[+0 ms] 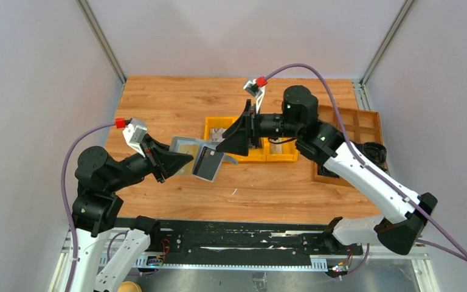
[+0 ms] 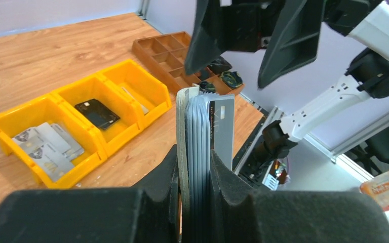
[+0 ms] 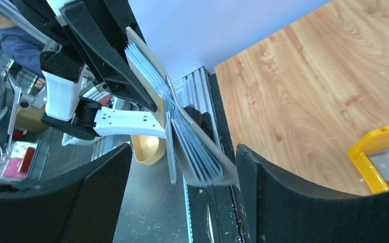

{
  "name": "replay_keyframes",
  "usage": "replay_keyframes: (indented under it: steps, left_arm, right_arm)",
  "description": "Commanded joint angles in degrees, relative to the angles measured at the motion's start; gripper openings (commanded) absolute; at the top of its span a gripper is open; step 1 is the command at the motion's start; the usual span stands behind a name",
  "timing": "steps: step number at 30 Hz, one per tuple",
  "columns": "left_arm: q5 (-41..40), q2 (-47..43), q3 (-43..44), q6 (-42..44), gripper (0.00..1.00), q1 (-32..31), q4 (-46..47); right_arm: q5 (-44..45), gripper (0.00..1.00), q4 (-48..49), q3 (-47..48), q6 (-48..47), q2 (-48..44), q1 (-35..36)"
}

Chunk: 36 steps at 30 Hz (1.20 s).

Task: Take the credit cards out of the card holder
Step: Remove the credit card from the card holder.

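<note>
The grey card holder (image 1: 208, 163) is held open above the table's near middle. My left gripper (image 1: 181, 159) is shut on one half of it. In the left wrist view the holder (image 2: 195, 136) stands edge-on between my fingers, with one pale grey credit card (image 2: 224, 126) sticking up out of it. My right gripper (image 1: 224, 146) is open, its jaws straddling the holder's other half (image 3: 202, 157) without touching it. A card (image 3: 171, 152) juts from the fold there. Several cards (image 2: 45, 147) lie in the yellow bin's end compartment.
The yellow three-part bin (image 1: 283, 157) sits mid-table behind the grippers, with a flat black card in its middle compartment. A brown wooden divider tray (image 1: 356, 125) stands at the right edge. The table's front rail lies along its near edge.
</note>
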Motion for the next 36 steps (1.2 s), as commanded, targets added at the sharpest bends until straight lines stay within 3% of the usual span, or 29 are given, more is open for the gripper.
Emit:
replay_keyframes:
  steps: [1, 5, 11, 14, 15, 17, 19, 20, 23, 33, 36]
  left_arm:
    - [3.3, -0.1, -1.2, -4.1, 0.01, -0.1, 5.8]
    - [6.7, -0.5, -2.8, -10.5, 0.00, -0.1, 11.6]
    - [10.1, 0.9, -2.3, -14.5, 0.00, -0.1, 13.2]
    - [9.9, 0.9, -2.3, -15.4, 0.03, -0.1, 13.6]
    - [9.7, 0.8, -2.4, -15.9, 0.10, -0.1, 13.9]
    - [9.7, 1.0, -2.5, -17.5, 0.37, -0.1, 14.1]
    - [11.3, 1.4, -3.0, -19.5, 0.54, -0.1, 14.2]
    - [12.4, 1.6, -3.2, -20.3, 0.57, -0.1, 14.4]
    - [15.1, 2.4, -3.4, -20.8, 0.57, -0.1, 13.8]
    - [20.4, 2.9, -3.2, -19.9, 0.43, -0.1, 11.6]
    - [21.1, 2.7, -3.2, -18.9, 0.32, -0.1, 10.8]
  right_arm:
    - [-0.7, 0.78, 1.9, 2.4, -2.8, 3.0, 4.0]
    - [-3.2, 0.79, 2.0, 2.5, -3.6, 5.0, 5.1]
    - [-9.7, 0.77, 7.2, -2.4, -1.9, 5.1, 5.6]
    - [-13.1, 0.48, 9.5, -3.0, -0.3, 5.3, 5.6]
    - [-14.3, 0.35, 10.2, -3.0, 0.3, 5.3, 5.6]
    - [-15.1, 0.16, 10.8, -3.3, 0.4, 5.0, 5.6]
    - [-15.7, 0.06, 11.6, -3.8, 0.1, 4.1, 5.6]
    - [-15.8, 0.02, 11.6, -4.1, -0.2, 3.6, 5.6]
    - [-15.7, 0.00, 10.7, -4.6, -1.3, 2.3, 5.5]
    - [-15.5, 0.00, 6.5, -3.9, -3.6, -0.1, 5.4]
    - [-15.4, 0.00, 5.3, -3.5, -4.0, -0.4, 5.0]
